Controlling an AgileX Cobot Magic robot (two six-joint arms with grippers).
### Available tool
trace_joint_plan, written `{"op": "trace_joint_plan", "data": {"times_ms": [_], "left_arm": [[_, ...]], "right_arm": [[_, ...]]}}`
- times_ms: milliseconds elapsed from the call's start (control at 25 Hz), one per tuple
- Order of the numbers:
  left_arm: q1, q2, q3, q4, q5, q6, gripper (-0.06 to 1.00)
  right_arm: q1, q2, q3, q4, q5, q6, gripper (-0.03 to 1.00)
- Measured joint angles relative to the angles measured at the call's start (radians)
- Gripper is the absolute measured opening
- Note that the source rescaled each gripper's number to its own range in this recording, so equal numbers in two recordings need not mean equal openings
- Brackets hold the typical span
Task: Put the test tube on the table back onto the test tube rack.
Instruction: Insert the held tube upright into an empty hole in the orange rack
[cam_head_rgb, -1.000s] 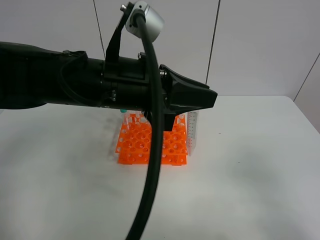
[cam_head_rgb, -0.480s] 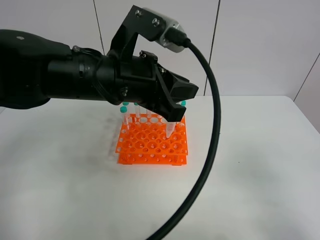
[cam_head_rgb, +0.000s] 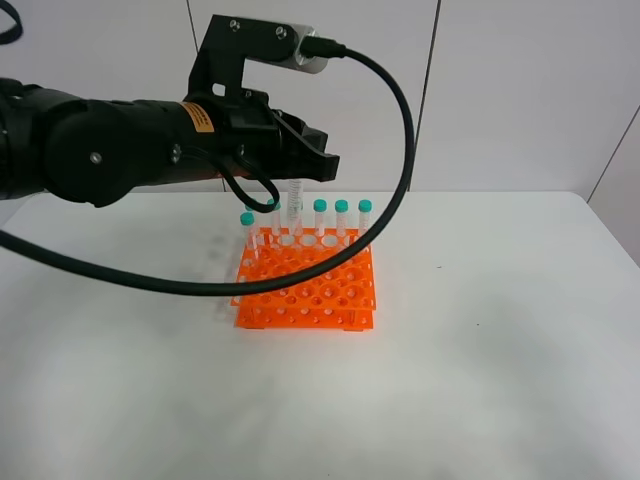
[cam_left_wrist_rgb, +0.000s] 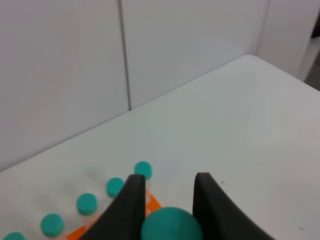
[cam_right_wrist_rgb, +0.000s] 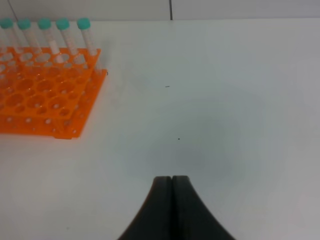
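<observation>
Left gripper (cam_head_rgb: 300, 172) is pinching the test tube (cam_head_rgb: 296, 205) above the test tube rack (cam_head_rgb: 310, 290), awaiting straight lowering into a hole; right gripper (cam_right_wrist_rgb: 172, 180) pressed together.

the jaws hide the top of the test tube (cam_head_rgb: 295, 203); the left wrist view crops the rack (cam_left_wrist_rgb: 152, 203).

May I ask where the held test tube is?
The test tube hangs in the left end effector over the rack's back row, centre-left in exterior high view.
</observation>
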Motion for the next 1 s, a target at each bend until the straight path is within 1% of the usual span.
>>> {"op": "trace_joint_plan", "data": {"times_ms": [40, 120, 240, 480, 640, 680, 840, 1000], "left_arm": [[0.012, 0.013, 0.000, 0.049, -0.015, -0.045, 0.00], [0.034, 0.045, 0.000, 0.107, -0.062, -0.116, 0.00], [0.064, 0.094, 0.000, 0.131, -0.124, -0.159, 0.00], [0.121, 0.197, 0.000, 0.148, -0.230, -0.167, 0.00], [0.150, 0.258, 0.000, 0.165, -0.320, -0.167, 0.00], [0.150, 0.258, 0.000, 0.165, -0.320, -0.167, 0.00], [0.166, 0.297, 0.000, 0.165, -0.398, -0.168, 0.00], [0.196, 0.303, 0.000, 0.171, -0.427, -0.168, 0.00]], "right_arm": [[0.000, 0.000, 0.000, 0.000, 0.000, 0.000, 0.00], [0.000, 0.000, 0.000, 0.000, 0.000, 0.000, 0.00], [0.000, 0.000, 0.000, 0.001, 0.000, 0.000, 0.00], [0.000, 0.000, 0.000, 0.001, 0.000, 0.000, 0.00], [0.000, 0.000, 0.000, 0.001, 0.000, 0.000, 0.00], [0.000, 0.000, 0.000, 0.001, 0.000, 0.000, 0.00], [0.000, 0.000, 0.000, 0.001, 0.000, 0.000, 0.00], [0.000, 0.000, 0.000, 0.001, 0.000, 0.000, 0.00]]}}
